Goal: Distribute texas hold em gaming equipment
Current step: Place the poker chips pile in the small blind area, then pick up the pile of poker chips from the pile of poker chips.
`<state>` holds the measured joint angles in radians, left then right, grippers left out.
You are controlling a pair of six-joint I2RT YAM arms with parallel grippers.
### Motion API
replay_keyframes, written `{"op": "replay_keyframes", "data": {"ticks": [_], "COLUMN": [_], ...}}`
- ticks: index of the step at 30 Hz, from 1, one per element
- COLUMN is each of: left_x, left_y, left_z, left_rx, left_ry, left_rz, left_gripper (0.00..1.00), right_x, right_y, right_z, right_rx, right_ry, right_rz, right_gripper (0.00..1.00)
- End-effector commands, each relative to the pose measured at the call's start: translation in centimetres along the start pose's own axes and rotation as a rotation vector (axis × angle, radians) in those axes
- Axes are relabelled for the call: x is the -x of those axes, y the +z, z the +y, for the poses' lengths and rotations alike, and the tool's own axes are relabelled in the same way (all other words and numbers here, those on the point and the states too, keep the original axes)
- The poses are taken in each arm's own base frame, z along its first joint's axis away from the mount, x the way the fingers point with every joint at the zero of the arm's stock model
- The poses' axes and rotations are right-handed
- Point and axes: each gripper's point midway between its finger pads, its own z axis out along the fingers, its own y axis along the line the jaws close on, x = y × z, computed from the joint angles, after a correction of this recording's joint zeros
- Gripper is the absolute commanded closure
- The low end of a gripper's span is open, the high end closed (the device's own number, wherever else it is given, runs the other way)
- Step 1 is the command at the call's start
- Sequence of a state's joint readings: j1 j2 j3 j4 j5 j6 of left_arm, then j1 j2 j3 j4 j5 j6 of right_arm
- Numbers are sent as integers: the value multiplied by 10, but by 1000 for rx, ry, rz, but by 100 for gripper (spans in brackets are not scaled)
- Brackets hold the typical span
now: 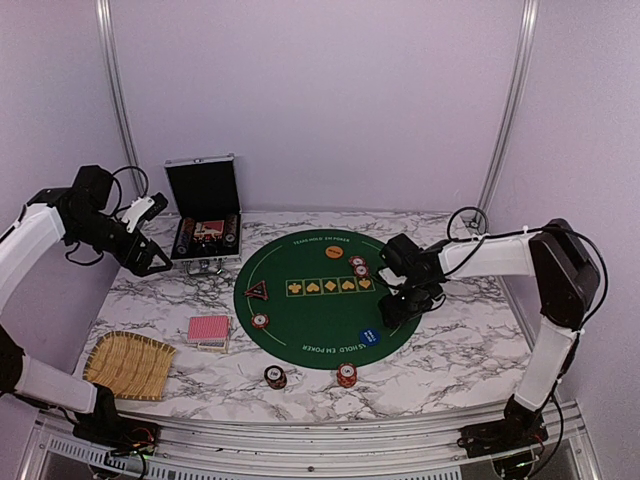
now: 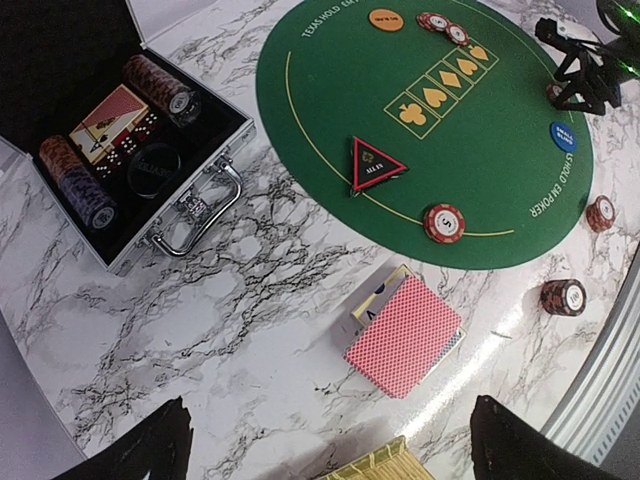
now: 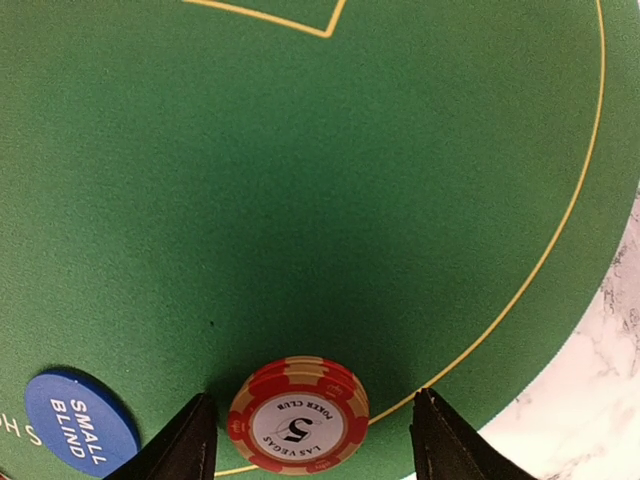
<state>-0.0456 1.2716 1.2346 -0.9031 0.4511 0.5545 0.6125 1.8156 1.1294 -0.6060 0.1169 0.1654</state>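
The right gripper (image 3: 312, 432) points down at the green felt mat (image 1: 300, 312), near its 3 o'clock edge. Its jaws stand wide, one dark fingertip (image 3: 185, 445) on each side of a red poker chip stack (image 3: 298, 415). Felt shows in the gap on both sides, so neither finger touches it. The top chip reads "5" and "LAS VEGAS POKER CLUB". A yellow line on the felt passes under the stack. Just outside the finger at 8 o'clock lies the blue dealer button (image 3: 80, 420), printed "SMALL BLIND". In the top view the gripper hides the stack.

The left gripper (image 1: 150, 254) hangs well apart, above the marble table (image 1: 450, 350) at the mat's 9 to 10 o'clock, jaws spread wide and holding nothing.

On the mat, an orange disc (image 1: 334, 252) lies at 12 o'clock with a few red chips (image 1: 357, 266) at 1 o'clock. A triangular marker (image 2: 372, 165) reading "ALL IN" lies at 9 o'clock, and a red stack (image 1: 260, 321) at 8 o'clock. Off the mat at 6 o'clock stand a dark stack (image 1: 275, 376) and a red stack (image 1: 346, 375). The red-backed card deck (image 1: 208, 330) lies on marble at 8 o'clock. The straw tray (image 1: 130, 365) lies beyond it. An open silver case (image 2: 180, 215) at 11 o'clock holds more chips and cards. The felt reads "TEXAS HOLD EM POKER".
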Motion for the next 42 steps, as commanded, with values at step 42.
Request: {"op": "replay_keyframes", "data": {"ticks": [42], "left_x": [-48], "left_y": [53], "left_z": [-58], "left_rx": [-218], "left_ry": [285], "left_rz": [283], "left_gripper": [1], "right_x": [-6], "right_y": [-89], "right_z": [312], "right_rx": [490], "right_ry": [-847], "right_rz": [-102], "right_gripper": [15]}}
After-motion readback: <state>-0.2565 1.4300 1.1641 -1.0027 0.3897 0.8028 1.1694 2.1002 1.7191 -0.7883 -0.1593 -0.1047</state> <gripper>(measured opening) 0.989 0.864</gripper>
